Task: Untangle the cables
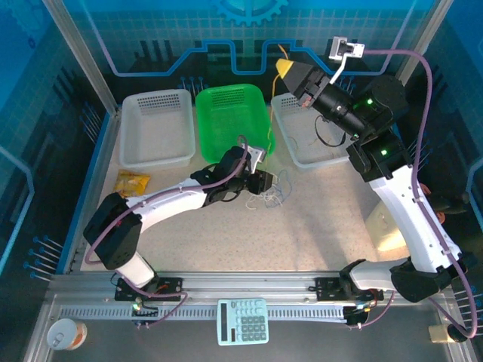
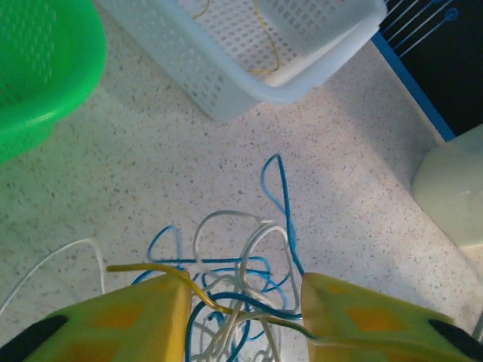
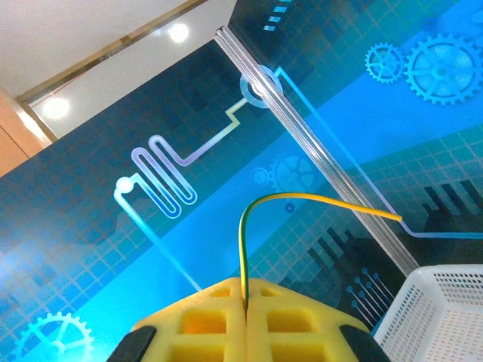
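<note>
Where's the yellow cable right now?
The yellow cable is pinched in the right pincer, raised over the right white basket; it trails down to the tangle at the left pincer.

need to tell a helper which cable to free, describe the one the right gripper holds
Find the green basket in the middle of the back row. Just right of it the raised right gripper pinches the yellow cable, which drops to the tangle below. Its neighbours there are blue or white.
</note>
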You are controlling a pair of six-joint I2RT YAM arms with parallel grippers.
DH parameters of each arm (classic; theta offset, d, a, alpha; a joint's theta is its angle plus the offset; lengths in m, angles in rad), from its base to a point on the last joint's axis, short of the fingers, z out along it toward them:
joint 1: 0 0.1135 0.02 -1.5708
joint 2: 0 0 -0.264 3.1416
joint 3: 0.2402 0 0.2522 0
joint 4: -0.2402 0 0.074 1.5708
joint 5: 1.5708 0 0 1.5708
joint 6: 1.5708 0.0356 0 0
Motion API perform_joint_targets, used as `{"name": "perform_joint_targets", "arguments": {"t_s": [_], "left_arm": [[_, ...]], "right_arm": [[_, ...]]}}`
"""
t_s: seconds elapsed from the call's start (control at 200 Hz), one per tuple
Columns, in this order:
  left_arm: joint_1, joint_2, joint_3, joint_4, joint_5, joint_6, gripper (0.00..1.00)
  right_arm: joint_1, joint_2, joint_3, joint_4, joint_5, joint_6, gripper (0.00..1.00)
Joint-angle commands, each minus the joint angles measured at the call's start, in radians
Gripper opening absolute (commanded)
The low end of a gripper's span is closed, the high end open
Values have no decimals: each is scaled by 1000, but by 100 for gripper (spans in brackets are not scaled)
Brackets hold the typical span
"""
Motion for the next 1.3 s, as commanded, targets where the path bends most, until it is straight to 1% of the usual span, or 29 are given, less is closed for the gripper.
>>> {"name": "perform_joint_targets", "arguments": {"t_s": [0.0,0.21,0.355,0.485,0.645,0.845,0.94,1.095,1.296], "left_arm": [[-8,15,-45,45,7,-18,34],[-9,11,-137,98,10,-61,34],[-8,-10,-182,118,11,-76,38],[-9,-48,-205,118,19,-85,48],[-8,-130,-214,109,43,-106,66],[-8,-262,-226,77,50,-137,82],[-8,-328,-237,58,39,-147,90],[-9,-412,-236,17,14,-154,99],[-8,-477,-225,-22,-7,-163,99]], "right_arm": [[-16,14,76,27,-18,17,0],[-62,81,196,53,-50,86,0],[-90,108,257,33,-41,71,0],[-119,108,261,-10,-2,7,0],[-171,100,229,-62,89,-115,0],[-245,112,173,-53,198,-226,0],[-260,127,149,-48,265,-279,0],[-284,182,137,-74,330,-347,0],[-305,260,84,-105,378,-386,0]]}}
